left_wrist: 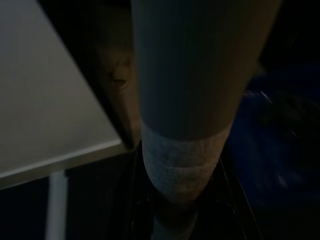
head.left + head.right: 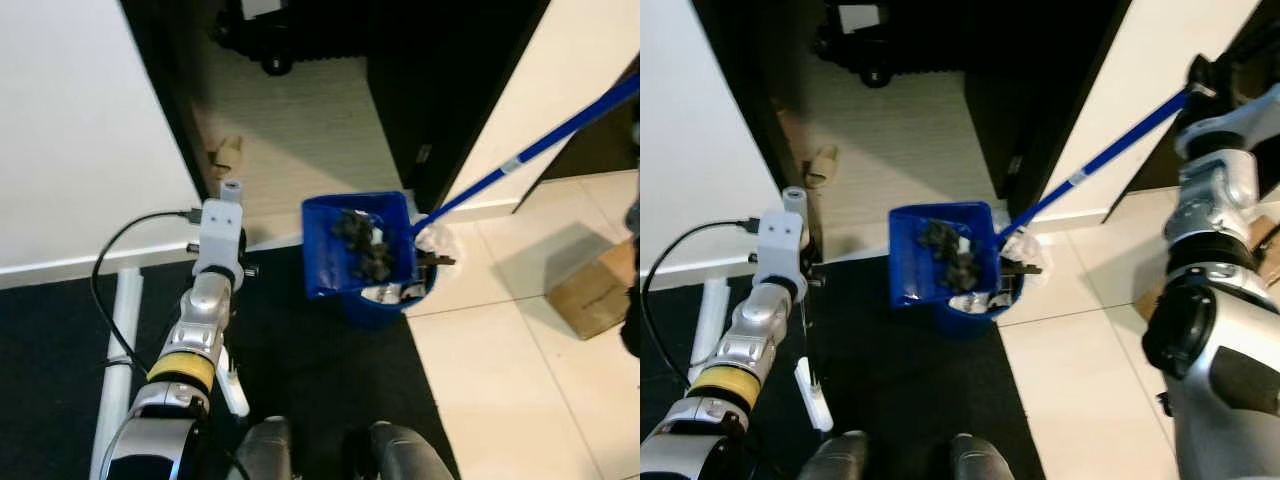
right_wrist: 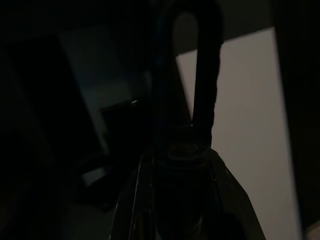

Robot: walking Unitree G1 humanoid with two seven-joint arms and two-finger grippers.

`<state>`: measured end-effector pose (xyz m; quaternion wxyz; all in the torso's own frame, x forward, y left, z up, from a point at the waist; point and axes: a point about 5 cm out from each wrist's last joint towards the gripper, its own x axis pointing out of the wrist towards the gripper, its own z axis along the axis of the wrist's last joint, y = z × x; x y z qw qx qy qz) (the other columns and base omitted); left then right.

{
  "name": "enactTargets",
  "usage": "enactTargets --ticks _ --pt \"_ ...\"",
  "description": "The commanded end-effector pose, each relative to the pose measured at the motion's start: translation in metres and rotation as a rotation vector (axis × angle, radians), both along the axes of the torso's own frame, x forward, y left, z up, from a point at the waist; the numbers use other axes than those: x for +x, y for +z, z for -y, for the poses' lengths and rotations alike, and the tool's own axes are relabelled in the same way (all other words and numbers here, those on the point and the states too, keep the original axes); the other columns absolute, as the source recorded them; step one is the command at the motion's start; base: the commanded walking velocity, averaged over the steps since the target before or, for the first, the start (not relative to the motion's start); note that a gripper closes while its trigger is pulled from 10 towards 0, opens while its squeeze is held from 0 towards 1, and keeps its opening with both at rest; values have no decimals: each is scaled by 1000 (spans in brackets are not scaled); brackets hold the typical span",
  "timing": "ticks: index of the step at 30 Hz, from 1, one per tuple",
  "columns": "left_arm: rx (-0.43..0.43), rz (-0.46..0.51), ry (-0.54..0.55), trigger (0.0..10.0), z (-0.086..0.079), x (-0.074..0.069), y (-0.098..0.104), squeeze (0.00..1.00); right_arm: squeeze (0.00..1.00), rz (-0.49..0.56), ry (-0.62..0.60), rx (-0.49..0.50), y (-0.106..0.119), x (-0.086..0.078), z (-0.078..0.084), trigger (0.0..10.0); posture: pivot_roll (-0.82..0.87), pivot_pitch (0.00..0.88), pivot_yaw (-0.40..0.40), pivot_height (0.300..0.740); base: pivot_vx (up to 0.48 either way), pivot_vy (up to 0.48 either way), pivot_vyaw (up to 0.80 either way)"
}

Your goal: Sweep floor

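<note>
A blue dustpan [image 2: 340, 245] hangs tilted over a small blue bin [image 2: 385, 308] lined with a white bag. Dark clumps of debris [image 2: 362, 248] lie in the pan. Its long blue handle [image 2: 1095, 160] rises to the upper right, where my right gripper [image 2: 1196, 80] is shut on its end; the right wrist view shows the handle's loop [image 3: 192, 65] dimly. My left gripper [image 2: 810, 268] is shut on a pale broom handle [image 2: 794, 200] that stands near the white wall. This broom handle [image 1: 185, 100] shows up close in the left wrist view, with a band of white tape around it.
I stand on a black rug [image 2: 300, 380] beside pale floor tiles [image 2: 500, 370]. A cardboard box [image 2: 595, 290] sits on the tiles to the right. A white pole [image 2: 118, 345] lies along the left. Beyond an open dark doorway are a chair wheel [image 2: 275, 65] and a small beige object [image 2: 226, 153].
</note>
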<state>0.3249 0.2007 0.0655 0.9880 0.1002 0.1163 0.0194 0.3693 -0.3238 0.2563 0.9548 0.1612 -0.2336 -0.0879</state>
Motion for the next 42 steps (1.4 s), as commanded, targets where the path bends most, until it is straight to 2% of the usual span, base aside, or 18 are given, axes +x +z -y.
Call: enactTargets --ticks 1,5,7,10,14,36,42 --pt "-13 -14 1 10000 0 -2 -4 0 0 57 -42 27 13 -4 9 10000 51 17 -83 740 0 0 0" --pt "-17 -12 -1 10000 0 -1 -3 0 0 57 -61 31 14 -6 14 10000 51 18 -82 740 0 0 0" --pt "-22 -10 -4 10000 -1 -1 -2 0 0 64 -102 30 18 -12 24 10000 50 20 -81 740 0 0 0" --pt "-36 0 -1 10000 -2 -1 -1 0 0 75 -128 32 22 -16 31 10000 48 19 -79 740 0 0 0" --pt "-59 17 2 10000 -3 0 2 0 0 90 -158 46 26 -21 40 10000 46 15 -77 740 446 0 0" --pt "-64 31 -6 10000 -2 0 3 0 0 124 -167 44 37 -23 43 10000 43 0 -76 740 480 0 0" --pt "-77 52 4 10000 0 1 5 0 0 129 -166 40 40 -23 44 10000 43 1 -77 740 129 0 0"
